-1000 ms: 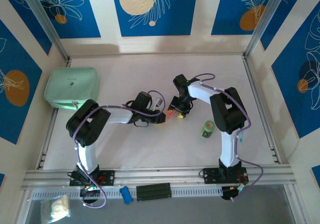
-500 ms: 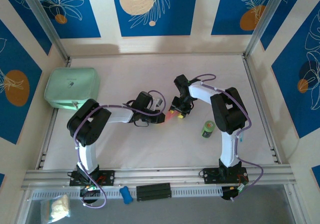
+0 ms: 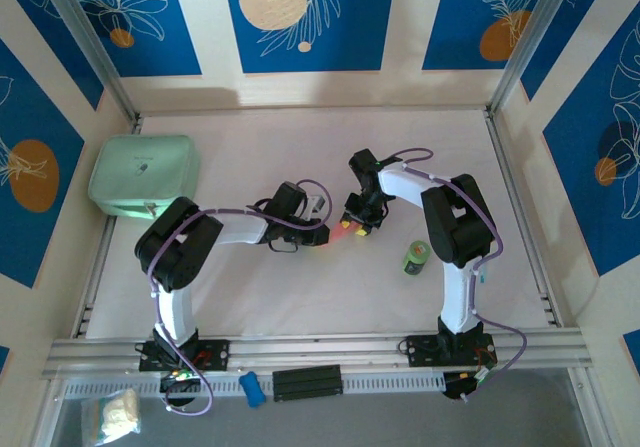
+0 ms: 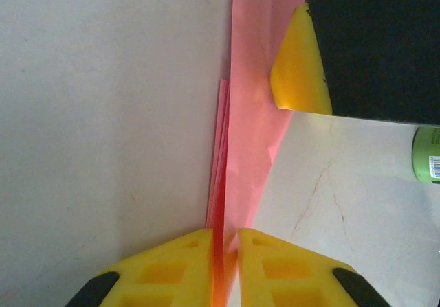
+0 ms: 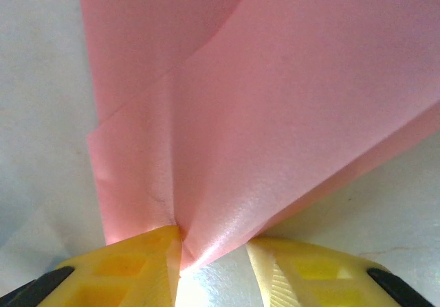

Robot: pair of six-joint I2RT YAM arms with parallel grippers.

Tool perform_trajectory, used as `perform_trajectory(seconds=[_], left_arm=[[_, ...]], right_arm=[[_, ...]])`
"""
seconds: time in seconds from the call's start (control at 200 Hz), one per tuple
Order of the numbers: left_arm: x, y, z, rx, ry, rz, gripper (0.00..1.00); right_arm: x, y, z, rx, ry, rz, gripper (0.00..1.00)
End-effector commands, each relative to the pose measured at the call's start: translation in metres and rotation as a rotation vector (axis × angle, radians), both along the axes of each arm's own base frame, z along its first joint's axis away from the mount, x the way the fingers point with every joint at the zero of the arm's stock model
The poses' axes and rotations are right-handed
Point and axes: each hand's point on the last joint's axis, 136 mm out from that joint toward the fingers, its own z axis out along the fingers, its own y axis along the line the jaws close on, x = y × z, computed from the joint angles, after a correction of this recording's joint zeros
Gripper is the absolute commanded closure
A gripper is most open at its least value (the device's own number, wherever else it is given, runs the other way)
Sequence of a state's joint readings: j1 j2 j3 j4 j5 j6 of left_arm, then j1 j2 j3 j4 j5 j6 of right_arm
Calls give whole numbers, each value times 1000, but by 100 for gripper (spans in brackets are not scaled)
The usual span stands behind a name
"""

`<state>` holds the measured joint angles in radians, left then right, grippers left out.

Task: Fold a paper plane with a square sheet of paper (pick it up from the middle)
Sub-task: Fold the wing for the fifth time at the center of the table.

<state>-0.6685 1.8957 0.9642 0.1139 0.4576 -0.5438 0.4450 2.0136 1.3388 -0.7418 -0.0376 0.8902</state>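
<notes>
Folding looks well along: the pink paper plane [image 4: 251, 115] already shows stacked layers and sharp creases, and it lies mid-bench between both arms. The left claw [image 4: 223, 237] is part open around its folded edge. The right claw [image 5: 213, 245] straddles a crease, but I cannot tell whether it is clamped. Wings and final shaping seem left to do. The pale bench [image 3: 250, 297] carries a green can [image 3: 416, 259] near right and a mint-green case [image 3: 140, 175] far left. Blue leaf-patterned wall panels [image 3: 310, 17] surround it.

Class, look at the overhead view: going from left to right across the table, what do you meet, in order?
mint-green case → left gripper → folded pink paper → right gripper → green can
</notes>
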Motion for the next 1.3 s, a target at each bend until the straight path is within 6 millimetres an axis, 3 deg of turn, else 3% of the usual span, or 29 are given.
perform_trajectory(seconds=[0.0,0.87,1.0,1.296], left_arm=[[-1,6,-17,67,22,18,83],[2,27,-34,190,59,103,90],[7,24,-15,170,25,113,85],[19,28,49,90,-89,200,79]], right_arm=[[-7,-16,-70,-105,32,20,65],[-19,-24,-92,-199,100,57,63],[-19,-24,-91,-203,101,60,63],[-19,-24,-93,-209,104,59,63]])
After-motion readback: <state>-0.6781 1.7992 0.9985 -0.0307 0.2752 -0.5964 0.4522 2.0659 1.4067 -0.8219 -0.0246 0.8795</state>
